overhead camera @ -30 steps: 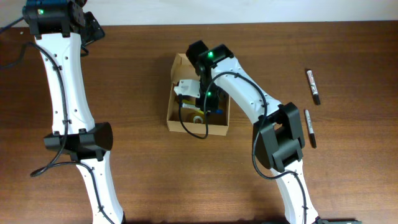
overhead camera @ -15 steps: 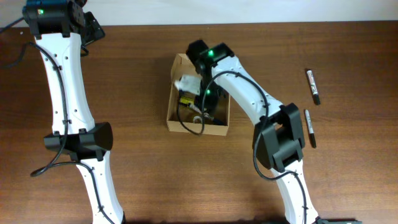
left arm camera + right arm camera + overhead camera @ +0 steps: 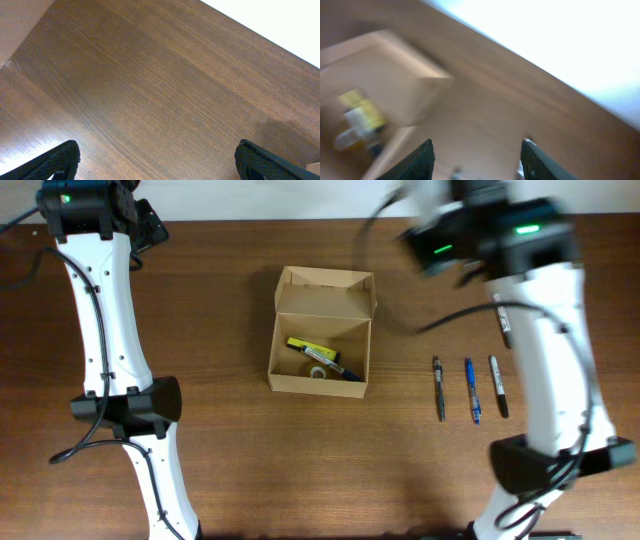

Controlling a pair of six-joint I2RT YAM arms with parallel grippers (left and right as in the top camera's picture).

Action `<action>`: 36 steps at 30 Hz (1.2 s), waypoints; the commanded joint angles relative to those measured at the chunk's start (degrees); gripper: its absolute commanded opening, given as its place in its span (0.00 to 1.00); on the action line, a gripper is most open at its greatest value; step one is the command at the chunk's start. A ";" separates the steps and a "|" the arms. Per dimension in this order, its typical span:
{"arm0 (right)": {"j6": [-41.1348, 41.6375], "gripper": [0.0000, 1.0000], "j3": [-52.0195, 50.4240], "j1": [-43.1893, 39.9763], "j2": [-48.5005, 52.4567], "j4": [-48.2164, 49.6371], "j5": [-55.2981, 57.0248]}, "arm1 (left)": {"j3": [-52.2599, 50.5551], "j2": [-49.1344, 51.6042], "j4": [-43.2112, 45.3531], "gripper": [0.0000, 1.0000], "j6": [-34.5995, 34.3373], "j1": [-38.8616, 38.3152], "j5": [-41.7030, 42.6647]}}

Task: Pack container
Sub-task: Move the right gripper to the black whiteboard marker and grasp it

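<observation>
We see the right gripper (image 3: 477, 157) with jaws spread and nothing between them, the container (image 3: 405, 82) lying blurred ahead and to their left, its flap lid open, while the left gripper (image 3: 157, 152), jaws likewise wide apart, frames only bare table (image 3: 150, 75).

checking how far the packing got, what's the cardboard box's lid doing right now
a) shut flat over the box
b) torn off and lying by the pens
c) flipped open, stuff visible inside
c: the container has its flap standing open at the far edge, and a yellow item shows inside.
</observation>
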 commanded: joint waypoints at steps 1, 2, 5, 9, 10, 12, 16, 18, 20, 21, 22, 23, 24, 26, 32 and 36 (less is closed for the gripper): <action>5.70 0.56 -4.48 -12.41 2.71 2.38 -3.54 | -0.24 -1.92 -0.07 1.00 0.52 0.15 -0.59; 5.66 0.56 -6.32 -15.78 3.10 3.80 -6.34 | -0.24 -1.92 -0.07 1.00 0.52 0.15 -0.59; 5.68 0.57 -13.79 -24.26 4.98 9.20 -12.87 | -0.24 -1.92 -0.07 1.00 0.52 0.15 -0.59; 5.62 0.60 -22.67 -29.70 7.32 15.80 -13.55 | -0.24 -1.92 -0.07 1.00 0.52 0.15 -0.59; 5.16 0.61 -24.65 -30.58 8.07 17.46 -13.53 | -0.24 -1.92 -0.07 1.00 0.52 0.15 -0.59; 4.92 0.63 -27.74 -31.54 9.51 20.00 -13.53 | -0.24 -1.92 -0.07 1.00 0.52 0.17 -0.59; 1.79 0.64 -30.08 -31.65 12.55 21.00 -13.09 | -0.24 -1.92 -0.07 1.00 0.52 0.17 -0.59; 0.17 0.64 -30.42 -31.23 13.60 21.03 -11.58 | -0.24 -1.92 -0.07 1.00 0.52 0.17 -0.59; -1.18 0.67 -30.45 -30.62 14.71 21.07 -9.57 | -0.24 -1.92 -0.07 1.00 0.52 0.17 -0.59; -1.88 0.68 -30.45 -30.42 15.21 21.07 -8.83 | -0.24 -1.92 -0.07 1.00 0.52 0.17 -0.59; -2.97 0.69 -30.45 -30.21 15.45 20.92 -7.96 | -0.24 -1.92 -0.07 1.00 0.52 0.17 -0.59; -3.93 0.69 -30.45 -29.92 15.76 20.92 -7.06 | -0.24 -1.92 -0.07 1.00 0.52 0.17 -0.59; -4.79 0.69 -30.45 -29.75 15.91 21.03 -5.77 | -0.24 -1.92 -0.07 1.00 0.52 0.17 -0.59; -5.77 0.72 -30.45 -29.33 16.37 21.97 -2.69 | -0.24 -1.92 -0.07 1.00 0.52 0.17 -0.59; -5.46 0.73 -30.45 -28.72 17.53 21.66 0.48 | -0.24 -1.92 -0.07 1.00 0.52 0.17 -0.59; -4.85 0.73 -30.45 -27.98 19.39 19.78 0.28 | -0.24 -1.92 -0.07 1.00 0.52 0.17 -0.59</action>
